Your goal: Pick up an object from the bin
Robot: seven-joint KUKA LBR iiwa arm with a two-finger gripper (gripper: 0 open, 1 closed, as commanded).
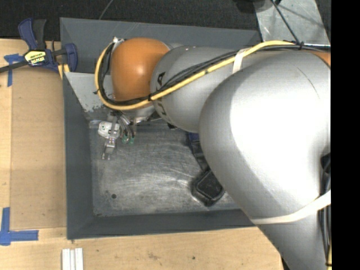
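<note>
My gripper (108, 144) hangs low over the bin's far left corner, just under the orange cover, with bare scratched floor below it. Nothing shows in its grasp. A black, flat, rounded-corner object (207, 188) lies on the floor toward the near right, partly hidden by the arm and well away from the gripper. A dark blue item (194, 145) peeks out from beneath the arm near the bin's middle; its shape is mostly hidden.
The large silver arm covers the right half of the bin and hides whatever lies beneath it. The bin's sloped walls stand close to the gripper on its left and far sides. Bare floor stretches from the gripper toward the near edge.
</note>
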